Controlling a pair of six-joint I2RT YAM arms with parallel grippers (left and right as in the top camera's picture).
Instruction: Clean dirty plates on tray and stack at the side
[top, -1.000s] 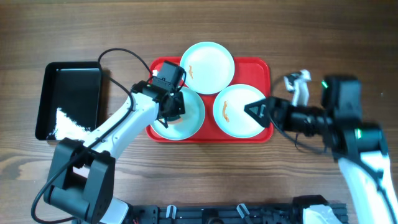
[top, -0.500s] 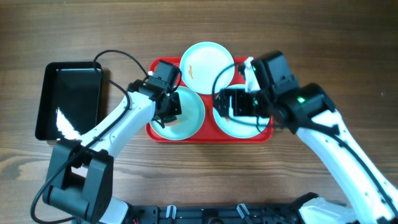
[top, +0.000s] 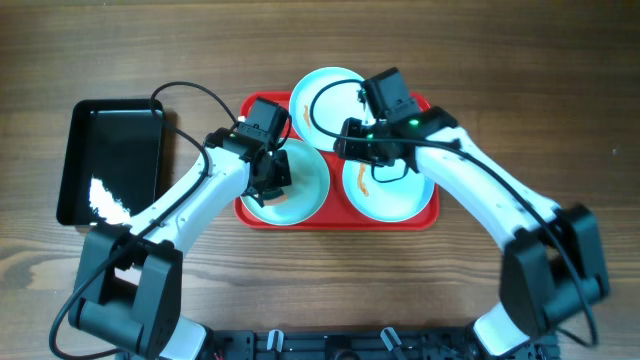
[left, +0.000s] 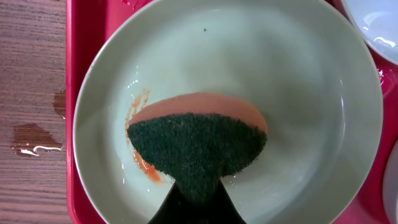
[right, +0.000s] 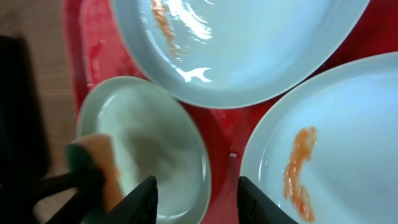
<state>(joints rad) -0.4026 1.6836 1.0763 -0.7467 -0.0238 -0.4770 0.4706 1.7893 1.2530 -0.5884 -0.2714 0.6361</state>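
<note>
Three plates (top: 333, 95) lie on one red tray (top: 335, 215): one at 12 o'clock, a second plate (top: 310, 187) at 7 o'clock, a third plate (top: 395, 200) at 5 o'clock. One black tray (top: 110, 150) sits at 9 o'clock on the table (top: 500, 60). One sponge (left: 196, 143). Two robot arms, left arm (top: 190, 200) and right arm (top: 480, 190)

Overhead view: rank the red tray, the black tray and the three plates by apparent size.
1. Red tray
2. Black tray
3. Top plate, left plate, right plate: these look alike and each is partly covered, so unranked.
</note>
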